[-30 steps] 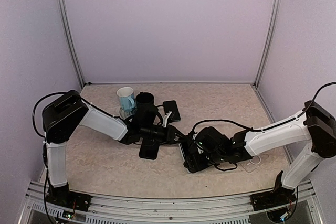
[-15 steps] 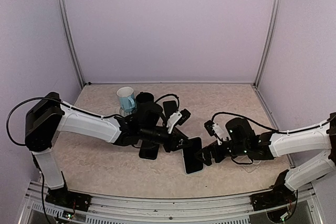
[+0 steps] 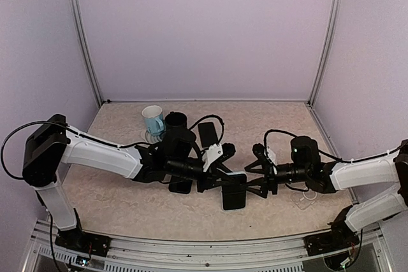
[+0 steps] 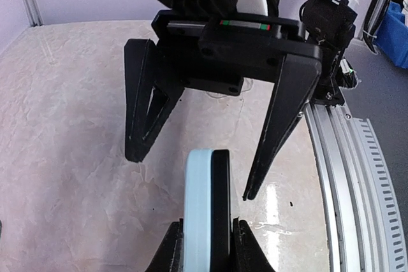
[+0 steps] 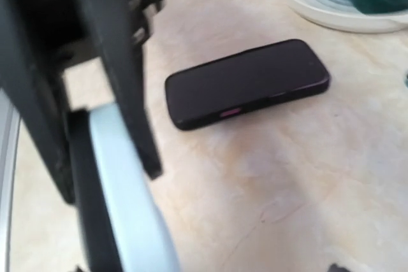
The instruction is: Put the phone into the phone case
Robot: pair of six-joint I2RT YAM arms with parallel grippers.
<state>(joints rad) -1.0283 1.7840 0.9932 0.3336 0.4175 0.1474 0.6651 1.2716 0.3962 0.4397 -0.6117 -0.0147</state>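
Nearest the left wrist camera, the left gripper [image 4: 205,251] has its jaws clamped on the phone [image 4: 203,208], one finger pressed to each face. The phone shows edge-on as a thin slab with rounded corners, a pale blue back against a black front. From above it sits a little toward 6 o'clock of the middle of the desk [image 3: 121,211], dark face to the camera; whether its lower end touches the desk I cannot tell. Just past it at 3 o'clock, the right gripper [image 3: 255,183] faces it with jaws spread wide and holding nothing, one fingertip close beside the phone's far end. At the phone's 9 o'clock a black slab [image 3: 180,186] lies partly under the left arm, and a second black slab [image 3: 208,133] lies at 11 o'clock. Farthest off stand a pale mug [image 3: 152,120] and a black cup [image 3: 176,121]. Half a second ago the phone lay flat at this spot with the right fingers against its 3 o'clock edge. Now it is tipped up, and the right wrist has drawn back toward 3 o'clock.
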